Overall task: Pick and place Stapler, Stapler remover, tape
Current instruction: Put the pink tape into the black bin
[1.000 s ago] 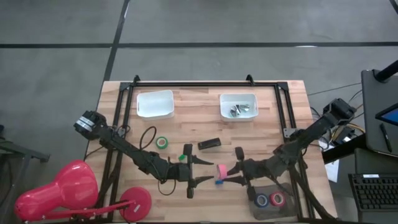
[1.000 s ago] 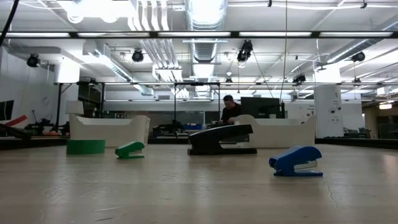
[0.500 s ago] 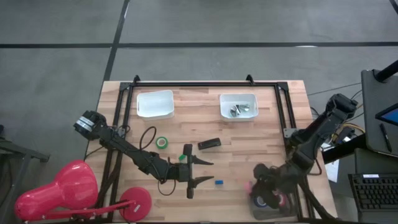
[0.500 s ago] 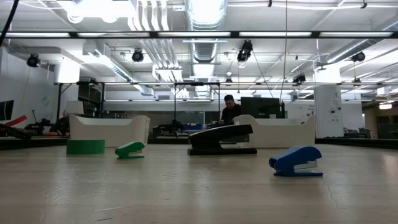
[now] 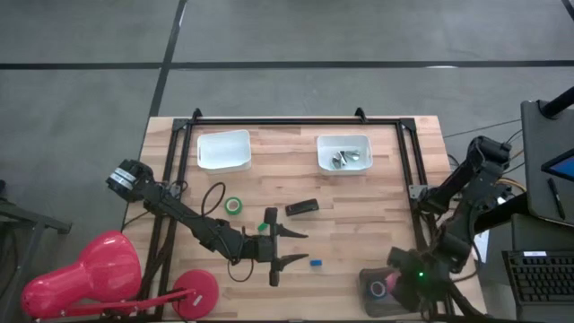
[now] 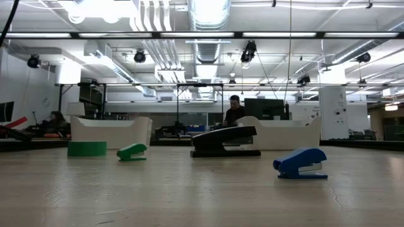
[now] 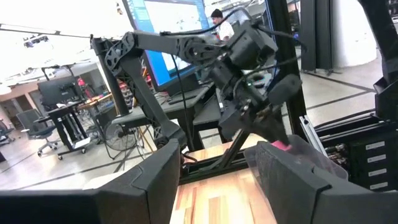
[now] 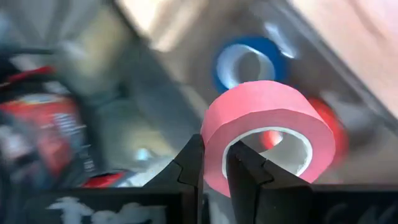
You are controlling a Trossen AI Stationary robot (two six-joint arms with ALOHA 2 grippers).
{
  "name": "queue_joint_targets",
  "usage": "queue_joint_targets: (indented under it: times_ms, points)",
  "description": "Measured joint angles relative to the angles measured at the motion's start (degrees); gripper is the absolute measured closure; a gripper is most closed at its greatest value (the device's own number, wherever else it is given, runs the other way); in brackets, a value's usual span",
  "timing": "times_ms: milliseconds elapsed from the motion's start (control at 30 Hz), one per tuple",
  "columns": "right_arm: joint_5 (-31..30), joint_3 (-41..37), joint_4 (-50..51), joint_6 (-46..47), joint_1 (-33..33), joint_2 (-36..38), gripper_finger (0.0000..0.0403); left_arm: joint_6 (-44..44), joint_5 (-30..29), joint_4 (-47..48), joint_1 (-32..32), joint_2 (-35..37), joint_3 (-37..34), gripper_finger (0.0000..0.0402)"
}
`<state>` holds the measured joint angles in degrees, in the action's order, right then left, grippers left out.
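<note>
The stapler (image 5: 301,207) is lying slantwise on the counter (image 5: 386,188) — right jaws are gripping pink tape (image 8: 268,135) over the clear bin (image 5: 369,278) holding blue tape (image 8: 249,64); left jaws are gaping.

In the high view, the right arm (image 5: 448,235) hid the right part of the dark bin (image 5: 369,281), leaving a blue tape roll (image 5: 378,289) visible. In the right wrist view, the red tape roll (image 8: 328,122) behind the pink tape roll (image 8: 268,130) was blurred. The metal pieces in the right-hand white tray (image 5: 344,152) were too small to identify.
</note>
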<state>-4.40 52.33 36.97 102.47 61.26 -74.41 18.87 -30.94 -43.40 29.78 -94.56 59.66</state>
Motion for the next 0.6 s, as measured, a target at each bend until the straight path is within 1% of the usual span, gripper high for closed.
queue_joint_targets:
  times_ms: [100, 200, 400, 600]
  points:
    - [3.6, 1.4, 6.8, 5.6, 0.8, -1.9, 0.0360, 0.0, 0.0, 0.2, 0.0, 0.0, 0.0, 0.0188]
    - [7.8, 1.6, 7.7, 7.3, 0.7, -4.4, 0.0360, 0.0, 0.0, 0.4, 0.0, 0.0, 0.0, 0.0188]
    - [13.8, 1.7, 7.5, 6.6, -0.5, -9.7, 0.0358, -0.5, 0.0, 0.5, 0.0, 0.0, 0.0, 0.0188]
    - [15.0, 2.8, 7.3, 2.6, -2.2, -13.1, 0.0358, -0.6, 0.0, 0.6, 0.0, 0.0, 0.0, 0.0188]
